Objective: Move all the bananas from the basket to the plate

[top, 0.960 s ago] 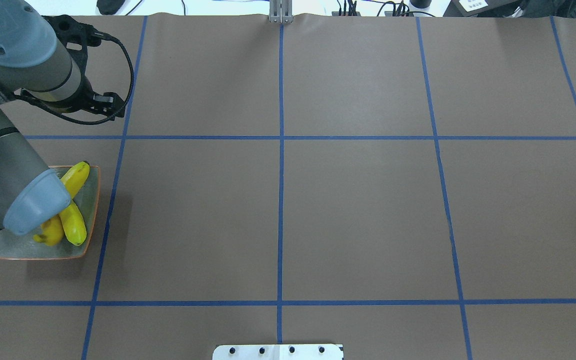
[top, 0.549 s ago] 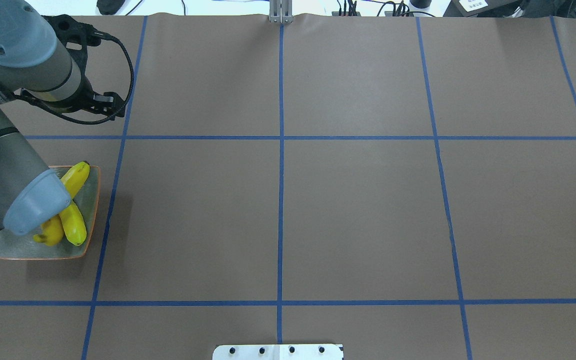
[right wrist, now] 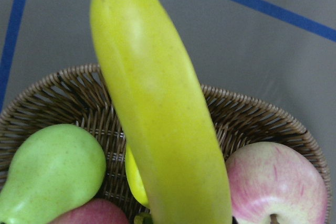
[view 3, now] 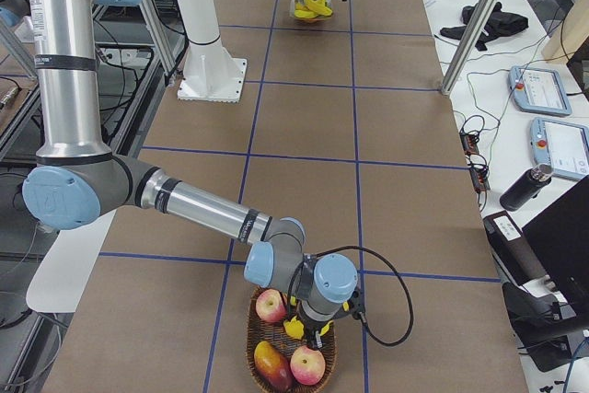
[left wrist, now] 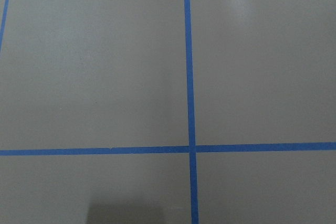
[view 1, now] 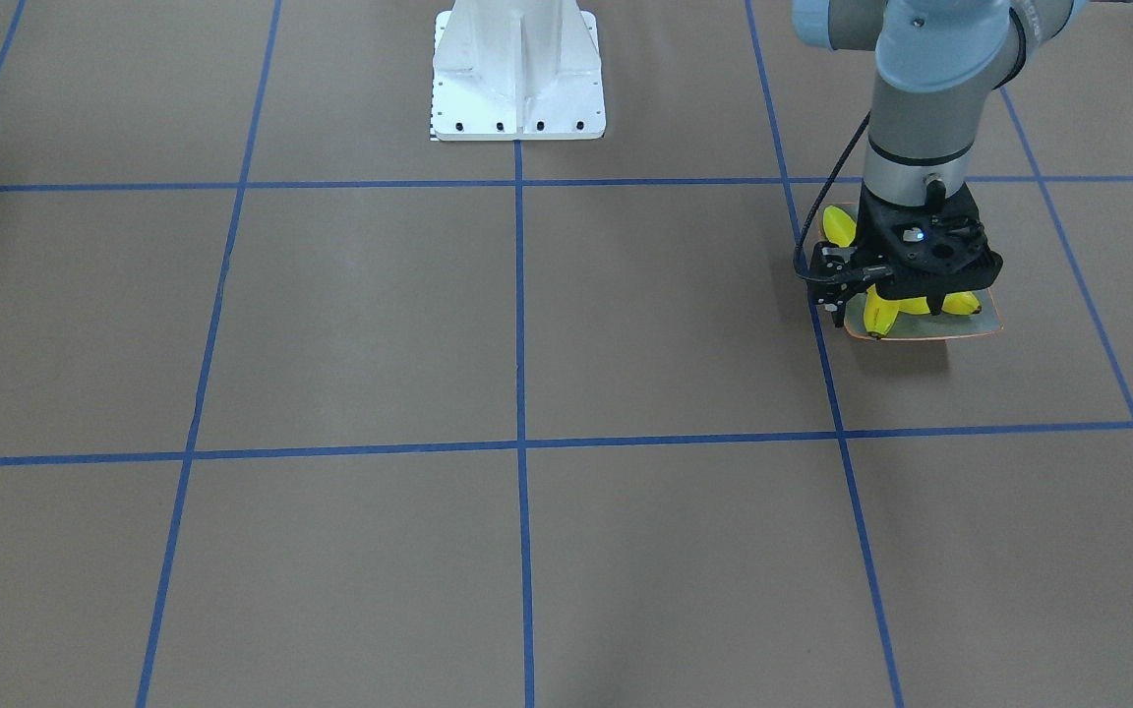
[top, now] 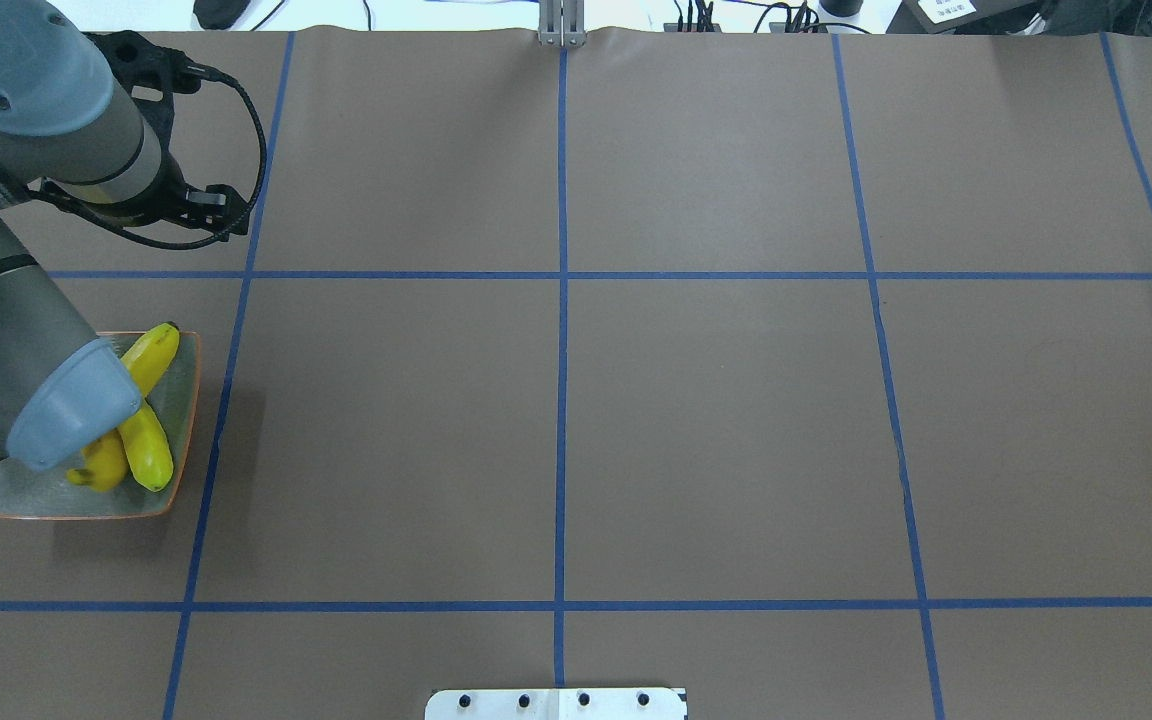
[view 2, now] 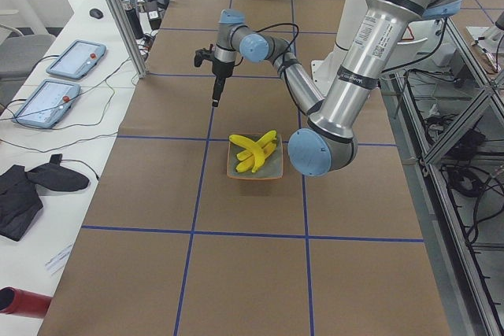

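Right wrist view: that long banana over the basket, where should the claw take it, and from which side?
Probably take the banana at its middle, from above, squeezing across its narrow width. It runs lengthwise past the basket rim, and a pear and an apple crowd its near end, leaving the middle freest.

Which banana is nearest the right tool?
The banana over the basket, between pear and apple; the other bananas lie on the far plate.
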Robot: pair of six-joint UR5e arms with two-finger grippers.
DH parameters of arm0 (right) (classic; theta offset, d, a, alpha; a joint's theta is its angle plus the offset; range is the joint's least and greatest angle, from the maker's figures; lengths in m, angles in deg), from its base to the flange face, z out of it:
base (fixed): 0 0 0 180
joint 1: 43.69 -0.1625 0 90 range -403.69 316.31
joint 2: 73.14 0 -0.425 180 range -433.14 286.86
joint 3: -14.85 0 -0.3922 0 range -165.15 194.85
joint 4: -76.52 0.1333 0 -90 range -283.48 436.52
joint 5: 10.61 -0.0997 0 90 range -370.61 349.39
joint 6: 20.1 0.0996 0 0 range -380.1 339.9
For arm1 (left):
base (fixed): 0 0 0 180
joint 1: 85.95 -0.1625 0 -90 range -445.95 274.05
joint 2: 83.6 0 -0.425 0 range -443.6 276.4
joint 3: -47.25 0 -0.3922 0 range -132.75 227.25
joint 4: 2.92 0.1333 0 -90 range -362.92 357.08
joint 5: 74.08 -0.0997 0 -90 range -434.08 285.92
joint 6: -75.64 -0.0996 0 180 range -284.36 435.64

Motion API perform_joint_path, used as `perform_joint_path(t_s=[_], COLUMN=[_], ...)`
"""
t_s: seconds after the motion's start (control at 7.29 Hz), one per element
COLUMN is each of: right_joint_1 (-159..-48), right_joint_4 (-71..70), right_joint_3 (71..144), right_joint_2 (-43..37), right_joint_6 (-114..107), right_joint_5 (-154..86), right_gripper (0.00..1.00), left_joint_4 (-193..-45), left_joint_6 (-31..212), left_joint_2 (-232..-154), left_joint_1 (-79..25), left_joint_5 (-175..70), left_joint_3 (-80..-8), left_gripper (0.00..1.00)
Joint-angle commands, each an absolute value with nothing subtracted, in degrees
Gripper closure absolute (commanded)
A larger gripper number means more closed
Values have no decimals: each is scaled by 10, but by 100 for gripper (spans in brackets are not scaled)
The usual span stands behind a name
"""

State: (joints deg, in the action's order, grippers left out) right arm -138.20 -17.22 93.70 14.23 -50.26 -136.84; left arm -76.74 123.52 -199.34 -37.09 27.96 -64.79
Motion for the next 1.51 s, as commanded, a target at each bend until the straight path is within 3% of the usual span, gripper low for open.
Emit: perform_joint_path(t_s=[0.0, 0.41, 0.69, 1.1, 1.37], right_joint_1=[-1376, -1316, -1238, -1107, -1037], right_joint_4=[-351, -415, -408, -271, -262], right_joint_3=[1041, 1066, 1078, 1133, 1191], right_joint_2=[77, -51, -107, -109, -112], right_joint_6=[-506, -493, -343, -76, 37], right_joint_5=[-1326, -1323, -1362, -1401, -1409], right_gripper=[100, 100, 100, 100, 100], left_joint_4=[-769, -799, -878, -1064, -1162], left_joint_6=[1234, 1235, 1271, 1424, 1511], left_joint_2=[-1990, -1990, -1994, -1997, -1999], left_joint_1=[-371, -371, -371, -373, -381], left_joint_5=[280, 280, 280, 282, 317], left_joint_3=[-645, -631, -595, -552, -544], left_gripper=[0, 0, 0, 0, 0])
